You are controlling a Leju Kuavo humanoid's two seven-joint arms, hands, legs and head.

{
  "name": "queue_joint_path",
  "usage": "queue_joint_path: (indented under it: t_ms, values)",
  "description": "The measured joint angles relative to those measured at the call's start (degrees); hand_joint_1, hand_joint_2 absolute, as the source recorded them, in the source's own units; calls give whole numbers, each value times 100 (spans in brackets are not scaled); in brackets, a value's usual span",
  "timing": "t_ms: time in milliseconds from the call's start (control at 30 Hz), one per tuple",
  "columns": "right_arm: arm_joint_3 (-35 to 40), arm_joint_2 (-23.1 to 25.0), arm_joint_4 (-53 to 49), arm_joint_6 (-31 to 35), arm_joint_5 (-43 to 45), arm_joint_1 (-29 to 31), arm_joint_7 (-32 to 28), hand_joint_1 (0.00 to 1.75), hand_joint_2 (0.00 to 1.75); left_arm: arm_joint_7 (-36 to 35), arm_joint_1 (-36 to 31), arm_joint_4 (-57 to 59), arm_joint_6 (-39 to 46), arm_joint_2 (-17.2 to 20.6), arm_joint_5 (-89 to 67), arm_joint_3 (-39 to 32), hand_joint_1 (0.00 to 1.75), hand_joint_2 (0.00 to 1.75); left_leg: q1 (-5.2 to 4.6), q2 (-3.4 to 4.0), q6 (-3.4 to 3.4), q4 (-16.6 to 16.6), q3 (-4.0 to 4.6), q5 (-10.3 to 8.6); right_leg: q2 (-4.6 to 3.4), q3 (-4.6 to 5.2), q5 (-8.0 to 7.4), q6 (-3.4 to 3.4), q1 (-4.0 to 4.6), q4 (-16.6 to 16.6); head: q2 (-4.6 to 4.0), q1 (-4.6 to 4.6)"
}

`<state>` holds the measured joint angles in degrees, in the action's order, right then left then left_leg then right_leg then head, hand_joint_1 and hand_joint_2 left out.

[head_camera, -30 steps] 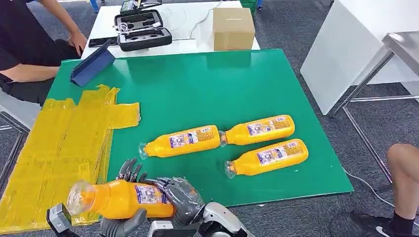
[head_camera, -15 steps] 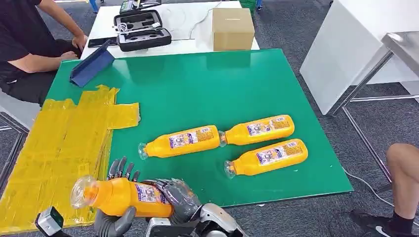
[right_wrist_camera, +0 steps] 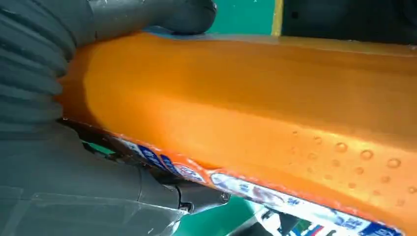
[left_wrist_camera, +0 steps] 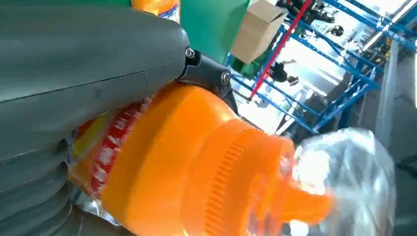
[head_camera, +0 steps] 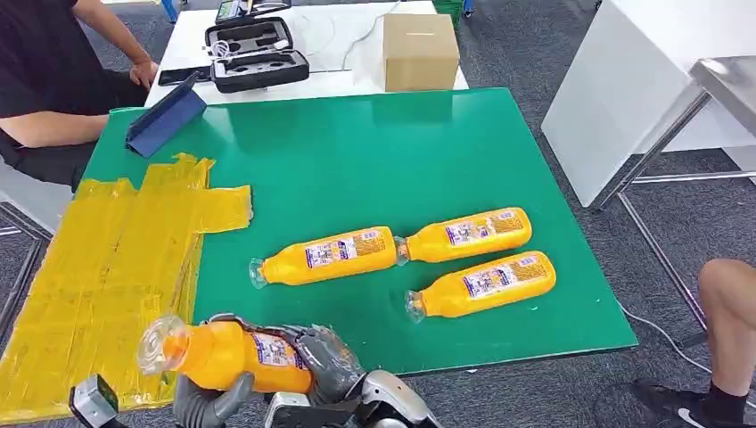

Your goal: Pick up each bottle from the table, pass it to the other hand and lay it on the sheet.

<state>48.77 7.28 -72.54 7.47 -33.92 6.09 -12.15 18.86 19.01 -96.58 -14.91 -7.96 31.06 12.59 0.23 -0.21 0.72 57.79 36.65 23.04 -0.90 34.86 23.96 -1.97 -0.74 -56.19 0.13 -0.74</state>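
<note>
An orange bottle (head_camera: pixel 227 355) with a clear cap hangs at the table's near edge, beside the yellow sheet (head_camera: pixel 107 259), cap pointing left. My left hand (head_camera: pixel 207 403) wraps its neck end, fingers curled over the top and thumb underneath. My right hand (head_camera: pixel 328 361) grips its base end. The left wrist view shows the bottle's cap end (left_wrist_camera: pixel 196 167) against my left hand (left_wrist_camera: pixel 74 73). In the right wrist view the bottle's body (right_wrist_camera: pixel 255 118) lies in my right hand (right_wrist_camera: pixel 59 187). Three more bottles (head_camera: pixel 325 255), (head_camera: pixel 465 234), (head_camera: pixel 483 284) lie on the green table (head_camera: pixel 374 160).
A blue folder-like object (head_camera: pixel 166 119) stands at the table's far left corner. Behind it are a black case (head_camera: pixel 257 55) and a cardboard box (head_camera: pixel 420 51). A person (head_camera: pixel 45 80) sits at the far left; another person's leg (head_camera: pixel 727 312) is at right.
My left hand's fingers, spread behind the bottle before, have curled around it. The bottle has shifted slightly right.
</note>
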Motion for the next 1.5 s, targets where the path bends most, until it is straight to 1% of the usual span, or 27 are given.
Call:
queue_joint_path:
  t_ms: [200,233,267,300,333,433,600,833,933,1000,1067,1200,1367,1433,1500]
  values:
    - [-37,7,-2,11,-13,-42,0,173,175,28,-25,-20,55,0,-212,28,175,175,0,0,0,0,-1,0,0,0,-1,0,0,0,0,0]
    - [-44,7,-2,26,-13,-50,0,155,175,63,-36,-20,98,4,-358,48,175,175,0,0,0,0,-1,0,0,0,-1,0,0,0,0,0]
    - [-53,7,-2,55,-24,-55,2,3,175,112,-49,-20,136,9,-526,70,175,175,0,0,0,0,-1,0,0,-1,-1,0,0,0,0,2]
    - [-66,7,-2,116,-70,-56,0,0,175,191,-72,-20,175,18,-747,96,175,175,0,0,0,0,-1,0,0,-1,-1,-1,0,0,0,0]
    - [-85,7,-9,151,-105,-54,0,0,0,245,-106,-24,218,24,-922,109,175,175,0,0,0,0,-1,0,0,-7,-2,-1,0,0,0,2]
    - [-153,4,-87,313,-292,-75,55,0,0,264,-207,-103,428,31,-1342,149,175,175,0,0,1,0,-1,-3,0,-50,-4,-2,0,-1,0,0]
    - [-422,-59,-475,689,-558,-290,146,0,0,391,-371,-398,1387,15,-2751,81,175,175,0,-2,2,0,-5,-5,1,-60,-4,-3,0,-1,0,4]
    - [-894,-330,-1535,1014,-686,-763,195,0,0,625,-572,-899,2469,-2,-4421,-409,175,175,0,-3,2,0,-4,-3,0,-57,-3,-2,0,-1,0,4]
    - [-1071,-448,-2041,1012,-702,-970,229,0,0,654,-750,-1143,3186,11,-5541,-687,175,175,0,-6,2,0,-4,-4,2,-59,-3,-2,0,0,0,0]
    - [-1163,-509,-2274,966,-702,-1057,249,0,0,439,-939,-1231,3627,37,-6534,-846,175,175,0,-6,2,0,-5,-4,1,-60,-3,-2,0,0,0,0]
    - [-1202,-553,-2415,824,-723,-1080,256,0,0,-19,-1178,-1211,4001,83,-7933,-957,175,175,0,-5,2,0,-5,-5,1,-61,-4,-2,0,-1,0,0]
    - [-1211,-566,-2516,625,-737,-1046,256,0,0,-836,-1757,-819,4234,238,-9759,-1054,175,175,1,-5,2,0,-8,-12,1,-66,-7,-2,1,-3,0,2]
    - [-1209,-566,-2544,492,-693,-990,278,0,0,-1218,-2174,-299,4192,394,-10364,-1093,175,175,0,-5,3,0,-7,-14,2,-64,-8,-2,-1,-3,0,0]
    - [-1176,-570,-2544,371,-610,-900,293,0,0,-1581,-2529,183,3949,514,-10865,-1093,175,175,0,-13,5,1,-7,-15,4,-63,-7,-2,0,-3,0,4]
    - [-1135,-570,-2546,317,-557,-799,299,0,0,-1773,-2932,884,3932,654,-11086,-1093,175,175,0,-10,6,0,-7,-17,2,-67,-11,-3,0,-5,0,2]
